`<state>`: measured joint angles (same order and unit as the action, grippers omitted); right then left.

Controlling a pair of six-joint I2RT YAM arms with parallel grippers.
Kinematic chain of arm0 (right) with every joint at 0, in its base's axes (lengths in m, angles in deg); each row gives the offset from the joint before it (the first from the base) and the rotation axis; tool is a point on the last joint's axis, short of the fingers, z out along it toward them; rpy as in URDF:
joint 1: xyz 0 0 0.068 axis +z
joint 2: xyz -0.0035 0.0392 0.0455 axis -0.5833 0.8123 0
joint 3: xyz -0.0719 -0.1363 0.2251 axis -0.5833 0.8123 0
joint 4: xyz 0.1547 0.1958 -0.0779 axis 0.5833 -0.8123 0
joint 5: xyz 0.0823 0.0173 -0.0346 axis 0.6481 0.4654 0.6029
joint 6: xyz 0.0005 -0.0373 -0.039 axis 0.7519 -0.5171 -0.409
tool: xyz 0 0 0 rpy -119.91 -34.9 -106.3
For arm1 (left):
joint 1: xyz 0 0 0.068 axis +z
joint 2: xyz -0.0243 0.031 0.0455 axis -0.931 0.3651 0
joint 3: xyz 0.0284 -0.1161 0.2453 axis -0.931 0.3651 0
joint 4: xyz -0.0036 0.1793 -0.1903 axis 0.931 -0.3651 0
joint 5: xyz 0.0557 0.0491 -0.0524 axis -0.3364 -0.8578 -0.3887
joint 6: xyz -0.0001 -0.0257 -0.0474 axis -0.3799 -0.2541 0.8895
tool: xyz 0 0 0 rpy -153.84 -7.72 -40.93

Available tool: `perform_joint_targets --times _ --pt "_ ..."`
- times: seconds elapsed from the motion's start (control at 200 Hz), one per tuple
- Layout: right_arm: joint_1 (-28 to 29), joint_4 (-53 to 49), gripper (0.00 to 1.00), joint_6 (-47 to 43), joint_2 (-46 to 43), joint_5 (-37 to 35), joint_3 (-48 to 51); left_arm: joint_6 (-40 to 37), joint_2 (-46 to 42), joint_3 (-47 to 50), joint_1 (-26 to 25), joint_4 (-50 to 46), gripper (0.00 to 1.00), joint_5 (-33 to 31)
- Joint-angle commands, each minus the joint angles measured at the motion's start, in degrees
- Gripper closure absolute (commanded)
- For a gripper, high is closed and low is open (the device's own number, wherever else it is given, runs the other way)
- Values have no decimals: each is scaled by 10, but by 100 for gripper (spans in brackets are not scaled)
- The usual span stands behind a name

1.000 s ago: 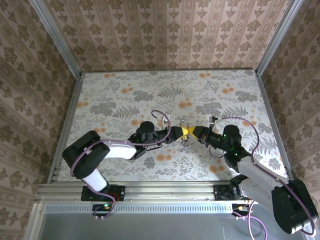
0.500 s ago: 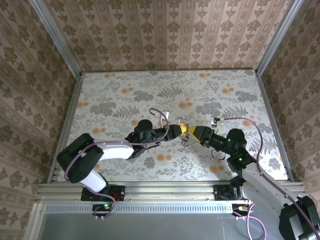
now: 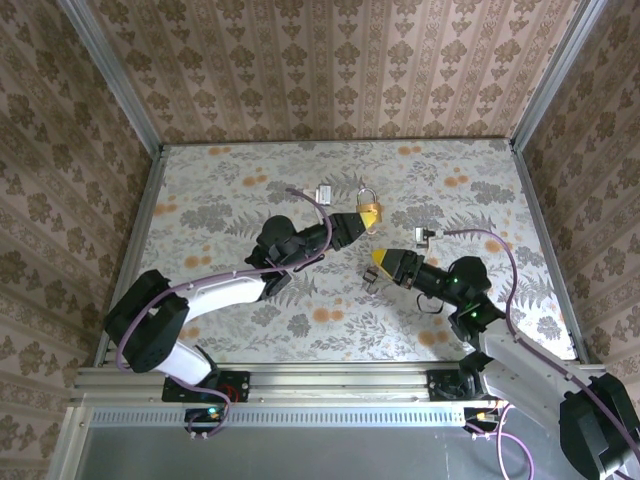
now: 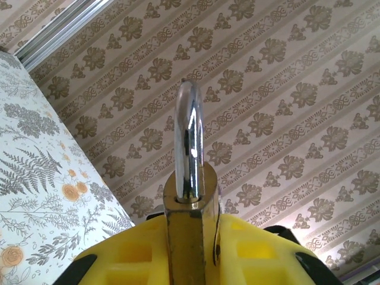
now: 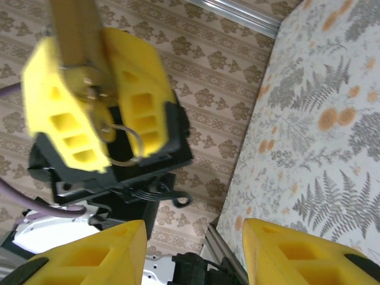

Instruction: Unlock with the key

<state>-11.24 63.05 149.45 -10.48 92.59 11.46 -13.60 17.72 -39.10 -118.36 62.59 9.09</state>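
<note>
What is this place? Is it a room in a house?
Probably a small robot test booth, not a house: patterned panels box in a floral table, two robot arms are bolted to a metal rail, and the left gripper holds a padlock.

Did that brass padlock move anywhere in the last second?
Yes. The padlock, clamped in the left gripper, has shifted toward the far wall, away from the metal rail along the near edge.

There is one brass-gold metal padlock with a curved silver shackle [image 3: 369,212], one small flat metal key [image 5: 102,126], one thin wire ring [image 5: 141,144] and one floral-patterned table [image 3: 200,180]. There are two robot arms, the left arm [image 3: 215,292] and the right arm [image 3: 520,355], and two grippers, the left gripper [image 3: 358,224] and the right gripper [image 3: 379,258], with four yellow plastic fingers [image 5: 89,255] in all.
</note>
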Motion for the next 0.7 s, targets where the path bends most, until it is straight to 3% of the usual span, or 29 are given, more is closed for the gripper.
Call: perform_joint_targets --times 0.0,0.44,0.695 --pt "4 54 55 5 2 -16 -26 5 1 2 -2 66 100 0" --pt "5 138 62 25 79 -28 -63 22 10 26 -8 106 100 -10" --pt "6 142 80 33 99 -37 -69 26 11 36 -8 127 100 -13"
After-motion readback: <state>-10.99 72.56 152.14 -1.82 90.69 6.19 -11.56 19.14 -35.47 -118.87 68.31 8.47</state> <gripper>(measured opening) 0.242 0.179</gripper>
